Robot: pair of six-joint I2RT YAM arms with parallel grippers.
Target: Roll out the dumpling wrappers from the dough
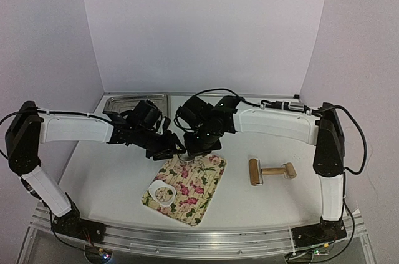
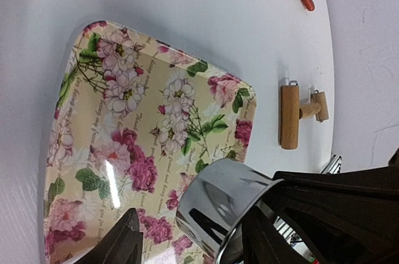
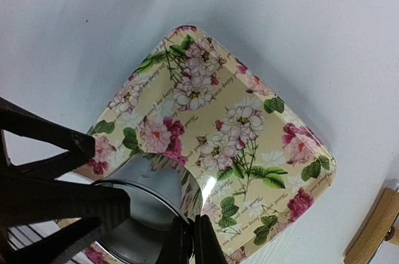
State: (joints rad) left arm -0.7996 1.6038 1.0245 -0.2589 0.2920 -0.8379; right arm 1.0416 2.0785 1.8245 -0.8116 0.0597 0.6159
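While a ring of leftover dough lies flat on the near left corner of the floral tray [image 1: 202, 196], the left tool [image 1: 173, 150] hangs over the tray's far edge with its fingers spread, one on either side of the metal ring cutter [image 2: 221, 205]. The right tool [image 3: 190, 239] is pressed together on the cutter's wall, and farther right a wooden rolling pin [image 1: 270, 171] rests on the desk [image 1: 106, 176].

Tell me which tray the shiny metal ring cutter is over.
The floral-patterned rectangular tray mid-table; the shiny metal ring cutter is at its far edge. The plain metal tray lies at the back left.
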